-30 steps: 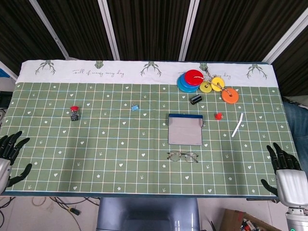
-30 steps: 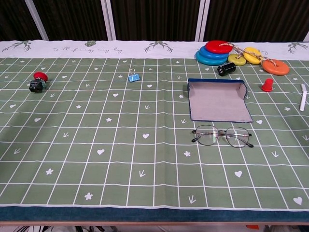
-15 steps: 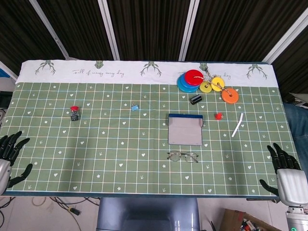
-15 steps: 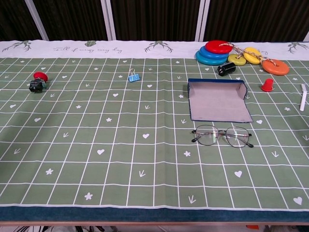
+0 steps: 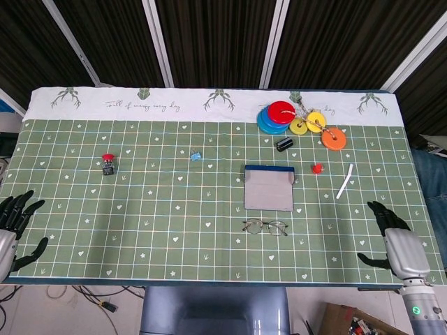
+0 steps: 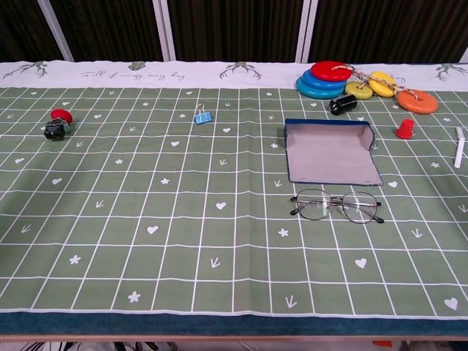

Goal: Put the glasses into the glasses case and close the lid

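Glasses (image 6: 336, 205) long axis left-right, near open glasses case (image 6: 330, 152) | left hand (image 5: 12, 225), right hand (image 5: 392, 241) spread, empty

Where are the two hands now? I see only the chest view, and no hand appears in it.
Observer: The right hand is over the table's near right corner, fingers spread, holding nothing.
Operator: And the left one?
Observer: The left hand is beside the near left edge of the table, also holding nothing.
Operator: Which hand is nearer to the glasses?
Observer: The right one; the glasses lie to its left, in front of the open glasses case.
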Motion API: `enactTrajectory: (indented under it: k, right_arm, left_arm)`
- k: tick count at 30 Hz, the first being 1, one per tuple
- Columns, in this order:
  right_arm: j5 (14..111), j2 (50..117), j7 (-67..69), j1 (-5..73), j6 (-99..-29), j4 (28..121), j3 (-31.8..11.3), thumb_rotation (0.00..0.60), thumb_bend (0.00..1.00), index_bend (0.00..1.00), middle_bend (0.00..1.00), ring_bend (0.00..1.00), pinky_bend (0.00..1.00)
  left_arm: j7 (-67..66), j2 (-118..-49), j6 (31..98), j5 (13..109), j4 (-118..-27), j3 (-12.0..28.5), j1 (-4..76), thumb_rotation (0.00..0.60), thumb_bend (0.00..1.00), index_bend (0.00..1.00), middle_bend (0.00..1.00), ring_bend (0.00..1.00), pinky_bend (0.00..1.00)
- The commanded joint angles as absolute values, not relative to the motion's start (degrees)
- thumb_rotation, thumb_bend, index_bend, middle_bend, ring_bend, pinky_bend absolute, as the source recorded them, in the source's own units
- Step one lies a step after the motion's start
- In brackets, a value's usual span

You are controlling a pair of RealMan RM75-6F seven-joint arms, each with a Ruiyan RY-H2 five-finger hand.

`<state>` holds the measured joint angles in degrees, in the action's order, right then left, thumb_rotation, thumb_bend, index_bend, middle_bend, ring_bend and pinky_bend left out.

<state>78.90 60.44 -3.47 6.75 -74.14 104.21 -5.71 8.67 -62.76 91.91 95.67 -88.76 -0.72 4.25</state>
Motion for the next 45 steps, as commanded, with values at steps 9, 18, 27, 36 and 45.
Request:
enactTrajectory:
  k: [9,18,27,36,45]
  right_arm:
    - [56.0,64.9,-22.0,22.0,-57.7,107.1,-10.4,0.600,0.25,0.24,0.17,0.12,0.21]
    - [46.7,72.2,-27.0,27.8,-56.9,106.1,-11.0,0.600,0.27,0.33,0.16,0.12,0.21]
    - [41.5,77.5,-28.7,31.5,-58.5,105.0,-11.4,0.600,0.31,0.39,0.16,0.12,0.21]
    - [38.9,83.9,-28.9,34.3,-59.9,101.8,-11.8,0.600,0.35,0.42,0.16,0.12,0.21]
    - [38.5,88.2,-29.8,36.7,-60.7,98.4,-11.9,0.600,0.37,0.44,0.16,0.12,0.21]
  left_arm:
    - [8.5,-62.9,91.4,95.1,-88.8,-0.7,4.3,0.600,0.34,0.12,0.00,0.00,0.00]
    - [8.6,-62.8,90.8,94.9,-88.8,-0.7,4.5,0.600,0.34,0.12,0.00,0.00,0.00]
    - [8.8,-62.7,90.9,95.2,-88.9,-0.9,4.4,0.600,0.34,0.12,0.00,0.00,0.00]
    - [8.8,-62.8,90.7,95.2,-88.7,-1.0,4.5,0.600,0.34,0.12,0.00,0.00,0.00]
    - [8.7,-62.9,90.7,94.9,-88.6,-0.8,4.4,0.600,0.34,0.12,0.00,0.00,0.00]
